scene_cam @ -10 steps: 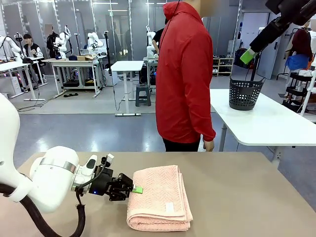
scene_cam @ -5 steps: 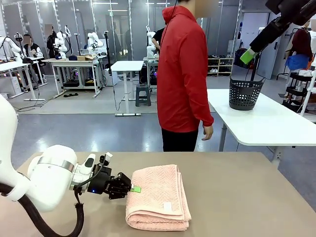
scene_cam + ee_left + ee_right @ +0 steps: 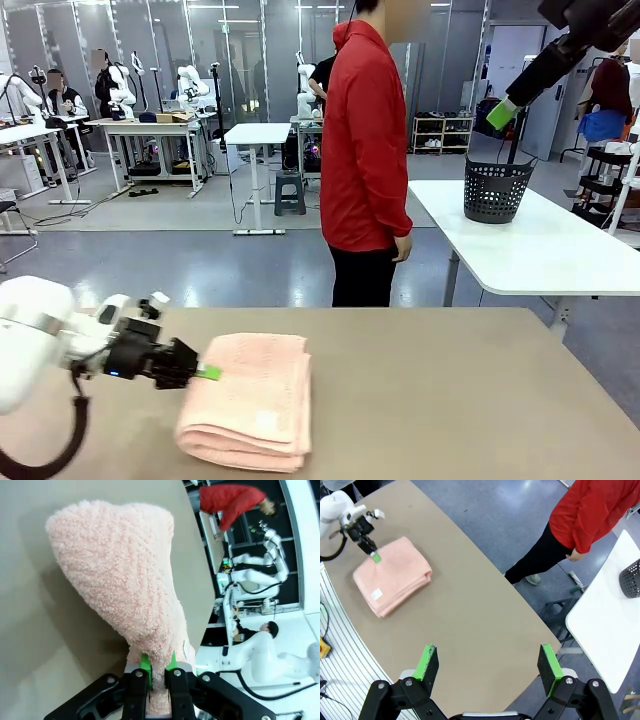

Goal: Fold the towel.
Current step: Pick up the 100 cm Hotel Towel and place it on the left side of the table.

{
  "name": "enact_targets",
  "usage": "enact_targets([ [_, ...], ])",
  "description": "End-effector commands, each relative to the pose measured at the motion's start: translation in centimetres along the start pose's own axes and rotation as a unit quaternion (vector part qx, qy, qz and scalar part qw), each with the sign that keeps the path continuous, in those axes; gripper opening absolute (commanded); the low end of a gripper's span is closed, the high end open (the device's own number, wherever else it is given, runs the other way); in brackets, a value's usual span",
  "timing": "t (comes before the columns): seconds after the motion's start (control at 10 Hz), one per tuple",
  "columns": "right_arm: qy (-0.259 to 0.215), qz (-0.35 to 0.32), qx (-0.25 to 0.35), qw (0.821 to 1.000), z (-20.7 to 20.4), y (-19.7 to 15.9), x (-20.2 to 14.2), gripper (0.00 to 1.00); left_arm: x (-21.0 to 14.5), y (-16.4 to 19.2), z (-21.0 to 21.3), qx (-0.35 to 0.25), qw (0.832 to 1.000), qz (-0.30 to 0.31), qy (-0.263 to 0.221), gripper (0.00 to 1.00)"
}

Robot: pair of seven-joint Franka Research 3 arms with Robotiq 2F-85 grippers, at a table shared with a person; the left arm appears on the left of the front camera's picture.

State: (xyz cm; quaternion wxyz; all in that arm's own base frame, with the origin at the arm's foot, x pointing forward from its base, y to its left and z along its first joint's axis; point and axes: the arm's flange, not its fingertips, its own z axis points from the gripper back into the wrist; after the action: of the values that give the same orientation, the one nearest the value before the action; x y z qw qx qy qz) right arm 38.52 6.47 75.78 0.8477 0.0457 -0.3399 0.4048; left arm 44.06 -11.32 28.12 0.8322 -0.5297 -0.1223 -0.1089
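Towel (image 3: 250,402), salmon-pink and folded into a thick stack, lies on my bench (image 3: 450,390), toward its near edge and well apart from the black basket (image 3: 496,189) on the white table beyond. My left gripper (image 3: 207,373) sits at the towel's left edge, jaws clenched on a fold of terry. My right gripper (image 3: 489,666) hangs high above the bench, jaws released and holding nothing. A person in a red jacket (image 3: 362,140) stands past the bench's far edge.

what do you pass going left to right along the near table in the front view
left gripper, its jaws closed on the edge of the towel → the folded towel → bare tabletop out to the right edge.
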Motion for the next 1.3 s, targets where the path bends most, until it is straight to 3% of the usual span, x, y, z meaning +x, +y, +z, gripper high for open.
enact_targets([
  [0.0,0.002,-0.001,-0.001,1.000,0.0,0.0,-0.1,1.00,0.6,1.0,6.2,-0.001,1.000,-0.001,0.003,0.00],
  [0.3,0.002,-0.001,-0.001,1.000,0.0,0.0,-0.1,1.00,1.3,3.9,15.4,0.060,0.998,-0.004,0.008,0.00],
  [0.5,0.002,-0.001,-0.001,1.000,0.0,0.0,-0.1,1.00,1.9,5.9,19.7,0.112,0.992,-0.018,0.046,0.00],
  [0.8,0.002,-0.001,-0.001,1.000,0.0,0.0,-0.1,1.00,2.4,6.8,25.1,0.145,0.987,-0.011,0.069,0.00],
  [1.0,0.002,-0.001,-0.001,1.000,0.0,0.0,-0.1,1.00,2.4,6.9,25.9,0.163,0.984,0.003,0.073,0.00],
  [1.1,0.002,-0.001,-0.001,1.000,0.0,0.0,-0.1,1.00,2.5,6.9,25.6,0.165,0.984,0.007,0.073,0.18],
  [1.2,0.002,-0.001,-0.001,1.000,0.0,0.0,-0.1,1.00,2.5,6.6,25.2,0.170,0.983,0.000,0.065,0.50],
])
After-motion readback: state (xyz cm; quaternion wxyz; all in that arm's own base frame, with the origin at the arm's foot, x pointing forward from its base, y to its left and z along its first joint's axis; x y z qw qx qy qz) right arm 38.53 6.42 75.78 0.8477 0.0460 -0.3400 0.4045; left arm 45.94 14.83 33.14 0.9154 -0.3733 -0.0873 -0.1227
